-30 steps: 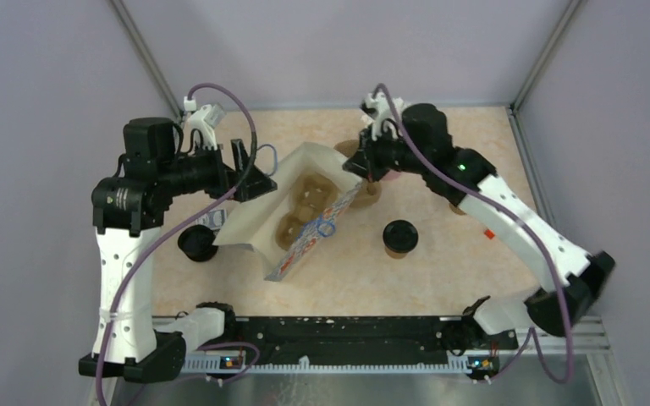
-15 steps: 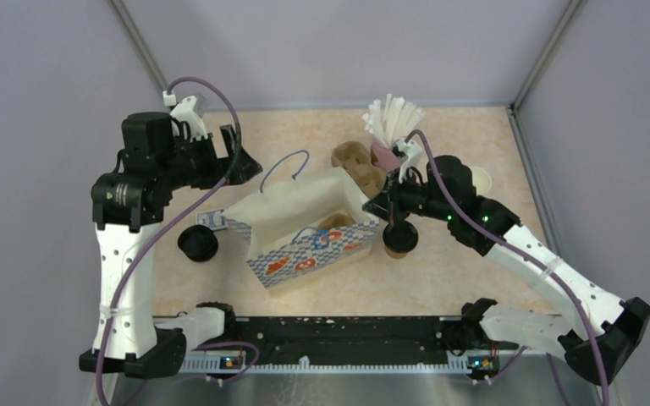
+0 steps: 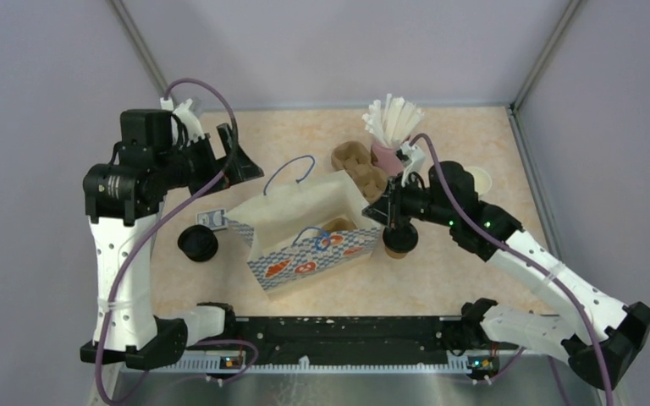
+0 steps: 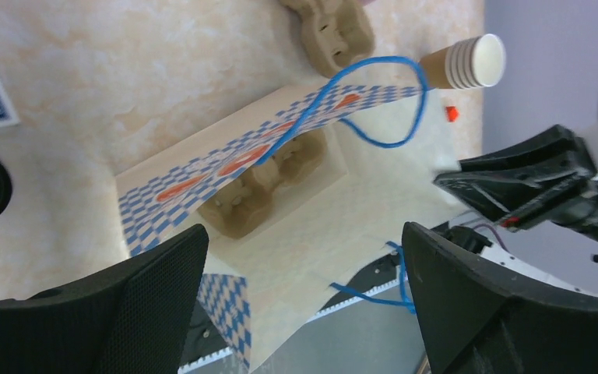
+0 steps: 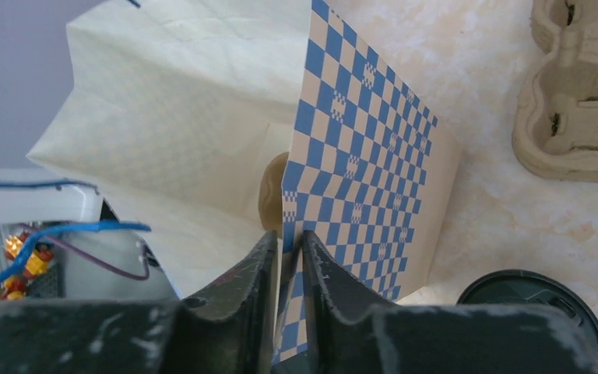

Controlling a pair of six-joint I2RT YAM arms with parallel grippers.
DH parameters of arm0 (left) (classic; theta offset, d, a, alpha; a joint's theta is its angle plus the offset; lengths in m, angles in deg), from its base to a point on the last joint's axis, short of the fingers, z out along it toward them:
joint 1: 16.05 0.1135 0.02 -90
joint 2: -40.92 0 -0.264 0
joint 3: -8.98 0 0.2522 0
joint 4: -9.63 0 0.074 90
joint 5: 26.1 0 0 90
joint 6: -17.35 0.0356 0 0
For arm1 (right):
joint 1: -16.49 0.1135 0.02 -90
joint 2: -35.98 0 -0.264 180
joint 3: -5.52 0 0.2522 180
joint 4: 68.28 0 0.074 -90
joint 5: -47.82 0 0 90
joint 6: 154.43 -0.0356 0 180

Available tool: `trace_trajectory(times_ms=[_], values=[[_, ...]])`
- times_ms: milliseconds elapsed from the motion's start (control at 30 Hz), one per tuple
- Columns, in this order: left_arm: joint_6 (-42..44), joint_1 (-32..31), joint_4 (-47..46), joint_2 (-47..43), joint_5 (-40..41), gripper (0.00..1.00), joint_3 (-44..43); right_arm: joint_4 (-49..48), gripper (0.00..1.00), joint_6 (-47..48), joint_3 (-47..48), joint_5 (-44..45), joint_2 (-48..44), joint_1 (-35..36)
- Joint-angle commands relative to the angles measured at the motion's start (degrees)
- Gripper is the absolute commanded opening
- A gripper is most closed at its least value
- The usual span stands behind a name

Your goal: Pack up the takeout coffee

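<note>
The right fingers (image 5: 288, 243) are drawn narrow on the top edge of the paper bag (image 5: 179, 132). They pinch its blue-checked end wall, which fills the slit between them. The takeout coffee (image 3: 402, 244) stands upright on the worktop (image 3: 305, 135) just beside them, outside the bag and close against its right end. It sits a little right of the worktop's middle, and in the top view the right wrist partly covers its black lid.

The left fingers (image 4: 304, 234) are spread wide and hold nothing. They hang in the air over the bag's far left side, toward the worktop's far left corner. Their own camera looks down into the open bag, where a pulp cup carrier (image 4: 269, 183) lies on the bottom. A blue cord handle (image 4: 358, 101) loops above the checked wall.

A stack of black lids stands left of the bag near the worktop's left edge. A small blue-printed card (image 3: 212, 219) lies just beside it.

Toward the far edge, behind the bag's right end, lies another pulp carrier (image 3: 357, 167). The pink cup of white straws (image 3: 383, 154) stands just beside it. A stack of lidless paper cups (image 3: 476, 179) sits farther toward the right edge.
</note>
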Motion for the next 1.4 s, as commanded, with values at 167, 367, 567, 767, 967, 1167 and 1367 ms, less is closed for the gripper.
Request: trace_trajectory(times_ms=[167, 367, 567, 767, 967, 1167, 1367], values=[[5.86, -0.04, -3.70, -1.20, 8.19, 0.99, 7.32, 1.22, 0.51, -7.24, 10.47, 11.92, 4.21, 0.51], [9.20, -5.59, -6.86, -3.68, 14.74, 0.99, 6.97, 11.17, 0.79, -6.33, 26.03, 19.60, 9.43, 0.49], [7.45, -5.85, -6.74, -7.44, 20.63, 0.99, 12.72, 8.52, 0.85, -7.41, 27.91, 17.24, 11.71, 0.49], [7.18, -5.85, -4.69, -7.97, 16.58, 0.99, 13.03, -0.80, 0.85, -9.70, 20.85, 12.34, 10.69, 0.45], [3.70, -7.38, -5.47, -9.71, 7.96, 0.99, 15.19, 0.90, 0.84, -13.75, 19.13, 20.28, 9.43, 0.56], [6.18, -12.63, 1.52, -13.72, 21.39, 0.99, 11.57, 8.10, 0.85, -11.47, 25.24, 23.35, 11.83, 0.58], [10.81, -13.44, 1.71, -12.48, 19.63, 0.87, 7.19, 19.35, 0.90, -2.62, 38.61, 22.00, 23.10, 0.77]])
